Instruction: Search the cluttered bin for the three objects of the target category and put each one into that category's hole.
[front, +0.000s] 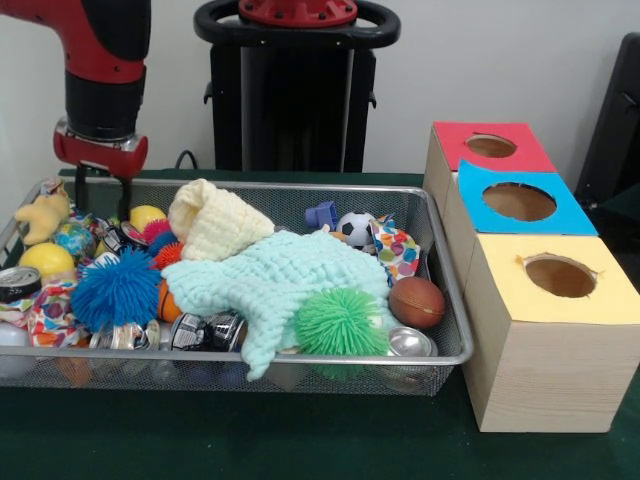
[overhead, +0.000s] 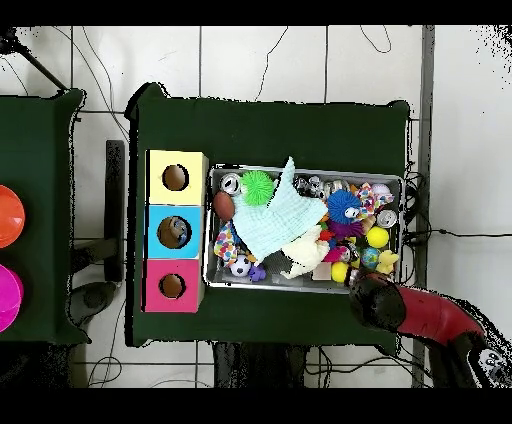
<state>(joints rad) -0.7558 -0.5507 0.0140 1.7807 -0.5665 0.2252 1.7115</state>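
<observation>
My gripper (front: 102, 198) hangs open over the far left corner of the wire mesh bin (front: 300, 358), just above the clutter, with nothing between its fingers. Beneath it lie a globe ball (front: 73, 240), a yellow ball (front: 146, 215) and a yellow plush toy (front: 43, 215). A blue spiky ball (front: 116, 290), a green spiky ball (front: 341, 322), a brown ball (front: 417, 301) and a small soccer ball (front: 354, 228) also lie in the bin. In the overhead view the red arm (overhead: 395, 305) covers the gripper at the bin's (overhead: 305, 169) lower right corner.
A mint knitted cloth (front: 285, 285) and a cream knitted hat (front: 215, 222) cover the bin's middle. Several cans (front: 205, 330) lie along the front. Beside the bin stand three boxes with round holes: red (front: 455, 150), blue (front: 560, 215), yellow (front: 610, 295).
</observation>
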